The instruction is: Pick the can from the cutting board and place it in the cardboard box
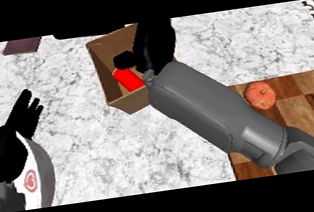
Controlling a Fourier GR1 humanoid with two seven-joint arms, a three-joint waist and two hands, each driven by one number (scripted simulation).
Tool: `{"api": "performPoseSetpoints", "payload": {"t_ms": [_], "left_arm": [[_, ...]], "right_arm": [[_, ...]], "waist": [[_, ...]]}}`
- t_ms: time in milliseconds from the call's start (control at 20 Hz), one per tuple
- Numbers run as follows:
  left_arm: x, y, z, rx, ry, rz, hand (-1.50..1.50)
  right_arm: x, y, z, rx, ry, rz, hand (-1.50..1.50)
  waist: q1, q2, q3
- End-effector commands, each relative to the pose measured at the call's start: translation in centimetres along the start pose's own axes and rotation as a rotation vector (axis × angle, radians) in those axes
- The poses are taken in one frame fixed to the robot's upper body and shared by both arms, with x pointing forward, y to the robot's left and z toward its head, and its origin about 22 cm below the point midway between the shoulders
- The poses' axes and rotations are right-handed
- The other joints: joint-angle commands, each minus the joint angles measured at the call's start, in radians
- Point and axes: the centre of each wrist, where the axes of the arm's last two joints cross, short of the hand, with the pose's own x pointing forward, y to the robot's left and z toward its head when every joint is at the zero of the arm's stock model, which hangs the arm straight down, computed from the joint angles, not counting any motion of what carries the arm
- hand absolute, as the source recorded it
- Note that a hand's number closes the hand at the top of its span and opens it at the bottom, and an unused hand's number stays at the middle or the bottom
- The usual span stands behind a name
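My right hand [152,43] reaches over the cardboard box [117,96], its fingers [125,59] open and off the red can [128,78], which sits inside the box. My left hand [21,113] rests open above the marble desk [121,143].

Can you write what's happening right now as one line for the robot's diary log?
right hand: over brown cardboard box, open, red can released inside | left hand: open, resting | wooden cutting board: round orange fruit remains
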Motion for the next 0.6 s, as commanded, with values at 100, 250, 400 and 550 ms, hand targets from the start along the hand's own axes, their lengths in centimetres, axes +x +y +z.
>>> {"api": "performPoseSetpoints", "payload": {"t_ms": [100, 250, 400, 550], "left_arm": [[-0.1, 1.1, 1.2, 0.03, 0.016, 0.018, 0.0], [-0.3, 1.8, 1.1, 0.052, 0.01, 0.009, 0.0], [0.3, 1.6, 1.5, 0.073, 0.008, 0.014, 0.0], [0.6, 1.1, 0.6, 0.054, 0.013, 0.034, 0.0]], "right_arm": [[-1.1, -0.6, 0.6, -0.109, 0.106, -0.228, -1.5], [-2.1, -1.2, 1.4, -0.129, 0.104, -0.286, -1.5], [-3.5, -3.7, 2.7, -0.103, 0.098, -0.317, -1.5], [-5.0, -5.5, 4.2, -0.08, 0.085, -0.291, -1.5]], "waist": [[-0.038, -0.008, 0.0], [-0.048, -0.008, 0.0], [-0.063, -0.014, 0.0], [-0.054, -0.008, 0.0]]}}
